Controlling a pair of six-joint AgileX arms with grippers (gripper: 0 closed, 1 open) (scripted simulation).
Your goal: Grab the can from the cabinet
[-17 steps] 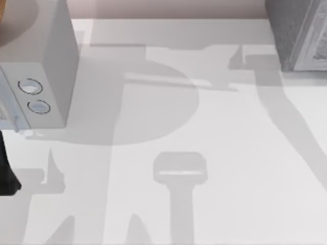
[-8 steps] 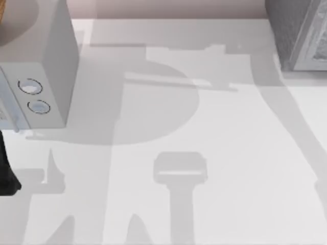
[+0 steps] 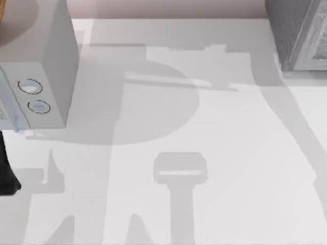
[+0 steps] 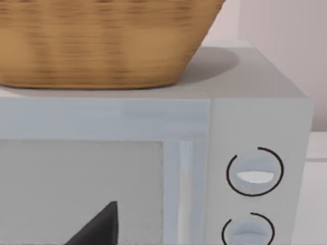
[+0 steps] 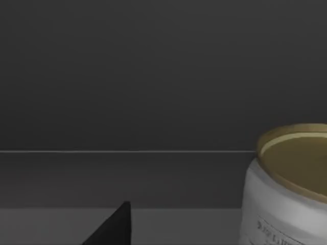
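Note:
The can (image 5: 288, 189) has a white body with a label and a gold top. It stands on the floor of a dark interior with a dark back wall in the right wrist view. A dark tip of my right gripper (image 5: 113, 225) shows near it, off to one side and apart from it. The cabinet (image 3: 299, 33) is the dark grey speckled box with a paler front panel at the table's far right corner. My left arm (image 3: 6, 168) is a dark shape at the table's left edge. A tip of my left gripper (image 4: 97, 227) faces the grey box's door.
A light grey box with two round dials (image 3: 38, 66) stands at the far left, with a woven basket (image 4: 102, 41) on top of it. Arm shadows lie across the white table (image 3: 230, 153).
The right arm's shadow on the table has shifted only a little. The left arm has stayed still.

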